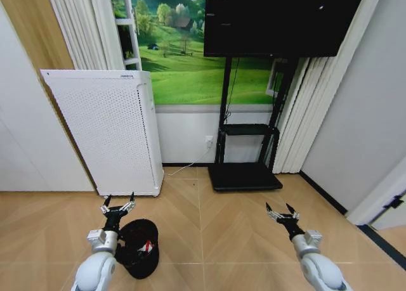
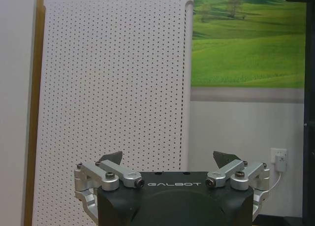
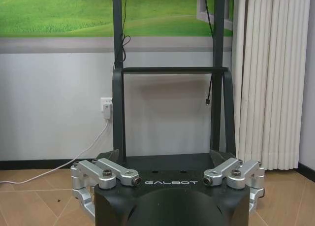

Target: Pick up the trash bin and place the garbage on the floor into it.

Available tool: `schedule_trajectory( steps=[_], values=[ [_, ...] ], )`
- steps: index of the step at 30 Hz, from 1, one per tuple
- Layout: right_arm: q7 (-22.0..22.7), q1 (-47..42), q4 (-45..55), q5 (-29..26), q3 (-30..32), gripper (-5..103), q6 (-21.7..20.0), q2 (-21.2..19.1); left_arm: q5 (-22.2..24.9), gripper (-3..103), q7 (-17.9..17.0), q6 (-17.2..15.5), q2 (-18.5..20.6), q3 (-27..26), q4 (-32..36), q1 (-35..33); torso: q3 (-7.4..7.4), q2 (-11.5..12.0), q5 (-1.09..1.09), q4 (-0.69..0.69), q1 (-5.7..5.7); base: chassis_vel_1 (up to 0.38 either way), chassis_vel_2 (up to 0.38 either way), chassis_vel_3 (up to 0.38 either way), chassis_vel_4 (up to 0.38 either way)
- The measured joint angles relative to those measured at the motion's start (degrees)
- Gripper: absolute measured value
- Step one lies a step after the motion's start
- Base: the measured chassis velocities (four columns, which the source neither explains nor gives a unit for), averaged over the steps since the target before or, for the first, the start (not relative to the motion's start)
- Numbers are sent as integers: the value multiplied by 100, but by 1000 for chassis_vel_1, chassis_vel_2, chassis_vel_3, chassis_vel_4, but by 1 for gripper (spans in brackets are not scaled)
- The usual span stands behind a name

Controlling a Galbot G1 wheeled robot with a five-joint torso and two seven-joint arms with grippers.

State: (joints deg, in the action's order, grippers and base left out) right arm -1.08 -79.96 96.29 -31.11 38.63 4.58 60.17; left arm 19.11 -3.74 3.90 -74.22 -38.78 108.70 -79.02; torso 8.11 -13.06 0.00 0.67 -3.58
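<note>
The trash bin (image 1: 141, 248), black wire mesh, stands on the parquet floor (image 1: 222, 240) at the lower left, just right of my left forearm. A red-and-white crumpled piece of garbage (image 1: 148, 246) lies inside it. My left gripper (image 1: 119, 206) hovers open beyond the bin's far rim, holding nothing. In the left wrist view this gripper (image 2: 170, 159) faces the white air purifier. My right gripper (image 1: 283, 212) is open and empty over bare floor at the lower right. In the right wrist view this gripper (image 3: 165, 157) points at the TV stand.
A tall white air purifier (image 1: 108, 129) stands against the wall behind the bin. The black TV stand (image 1: 246, 170), with a screen (image 1: 279, 18) above, sits at the centre back. A cable runs to a wall socket (image 1: 208, 141). Curtains (image 1: 304, 113) hang at right.
</note>
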Motion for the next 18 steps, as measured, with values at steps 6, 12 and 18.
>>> schedule_trajectory(
  steps=[6, 12, 18],
  values=[
    [0, 0, 0, 0, 0, 100, 0, 0, 0, 100, 2, 0, 0, 0, 0, -1, 127, -169, 0, 0, -43, 0, 0, 0, 0],
    [0, 0, 0, 0, 0, 100, 0, 0, 0, 100, 2, 0, 0, 0, 0, 0, 205, -284, 0, 0, -80, 0, 0, 0, 0],
    [0, 0, 0, 0, 0, 100, 0, 0, 0, 100, 2, 0, 0, 0, 0, 0, 314, -440, 0, 0, -127, 0, 0, 0, 0]
  ],
)
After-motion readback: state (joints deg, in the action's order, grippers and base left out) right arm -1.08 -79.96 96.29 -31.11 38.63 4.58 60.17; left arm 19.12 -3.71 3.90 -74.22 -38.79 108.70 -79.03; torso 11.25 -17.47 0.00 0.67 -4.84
